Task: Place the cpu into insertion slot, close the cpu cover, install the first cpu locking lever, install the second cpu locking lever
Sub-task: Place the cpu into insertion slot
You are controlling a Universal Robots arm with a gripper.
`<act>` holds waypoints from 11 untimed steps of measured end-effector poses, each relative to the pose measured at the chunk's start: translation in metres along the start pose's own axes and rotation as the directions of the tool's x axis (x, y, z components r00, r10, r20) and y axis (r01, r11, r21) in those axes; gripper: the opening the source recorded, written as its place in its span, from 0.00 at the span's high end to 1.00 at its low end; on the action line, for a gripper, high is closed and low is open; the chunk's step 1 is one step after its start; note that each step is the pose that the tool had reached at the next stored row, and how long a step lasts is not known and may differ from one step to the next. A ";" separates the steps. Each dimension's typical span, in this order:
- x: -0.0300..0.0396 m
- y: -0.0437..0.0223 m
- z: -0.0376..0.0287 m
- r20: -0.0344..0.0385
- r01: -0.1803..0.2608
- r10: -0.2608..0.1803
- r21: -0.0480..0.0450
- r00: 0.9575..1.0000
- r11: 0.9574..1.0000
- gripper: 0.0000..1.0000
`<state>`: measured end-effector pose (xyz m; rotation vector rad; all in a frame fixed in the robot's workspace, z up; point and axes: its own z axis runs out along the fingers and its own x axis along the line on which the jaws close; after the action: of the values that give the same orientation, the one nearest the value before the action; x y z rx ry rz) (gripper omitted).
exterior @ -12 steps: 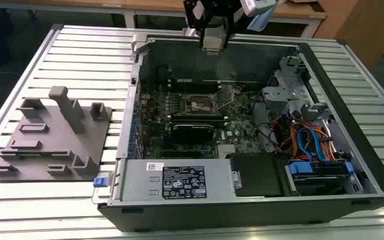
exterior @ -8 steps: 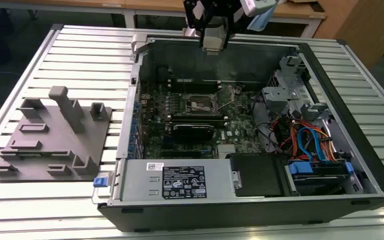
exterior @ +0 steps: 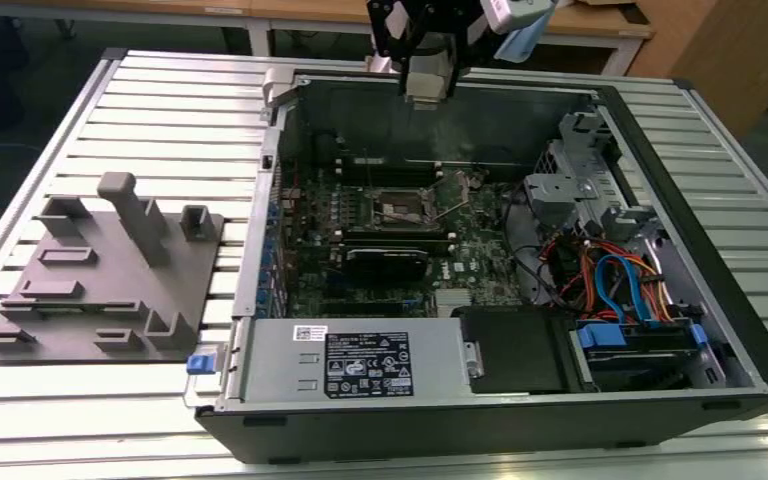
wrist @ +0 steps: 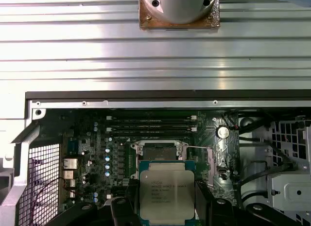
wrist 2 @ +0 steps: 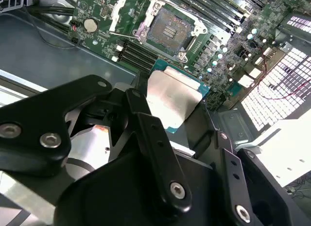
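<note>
My gripper (exterior: 426, 92) hangs high over the far edge of the open computer case (exterior: 264, 300). It is shut on the cpu (wrist: 166, 191), a flat square chip with a silver-grey top, held by two opposite edges between black fingers (wrist: 127, 199). In the second wrist view the cpu (wrist 2: 171, 97) sits well above the green board. The insertion slot (exterior: 402, 207) lies bare on the motherboard with a dark centre, seen in both wrist views (wrist 2: 169, 27) (wrist: 158, 150). The silvery cpu cover frame (wrist 2: 127, 11) stands swung back beside the slot.
A grey fixture block (exterior: 104, 270) with posts sits on the slatted metal table (exterior: 64, 400) at the exterior view's left. Inside the case are a power supply (exterior: 344, 362), a black card (exterior: 384, 262), coloured cables (exterior: 611, 280) and a drive cage (exterior: 578, 170).
</note>
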<state>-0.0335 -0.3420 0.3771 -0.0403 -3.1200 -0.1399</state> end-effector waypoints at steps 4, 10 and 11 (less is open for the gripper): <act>-0.0001 -0.0002 0.0003 0.002 -0.018 0.018 0.000 1.000 1.000 0.46; -0.0001 -0.0003 0.0008 0.006 -0.068 0.068 -0.001 0.998 0.998 0.46; 0.0000 -0.0003 0.0009 0.006 -0.068 0.068 -0.002 0.998 0.998 0.46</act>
<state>-0.0334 -0.3422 0.3762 -0.1469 -3.1199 -0.1410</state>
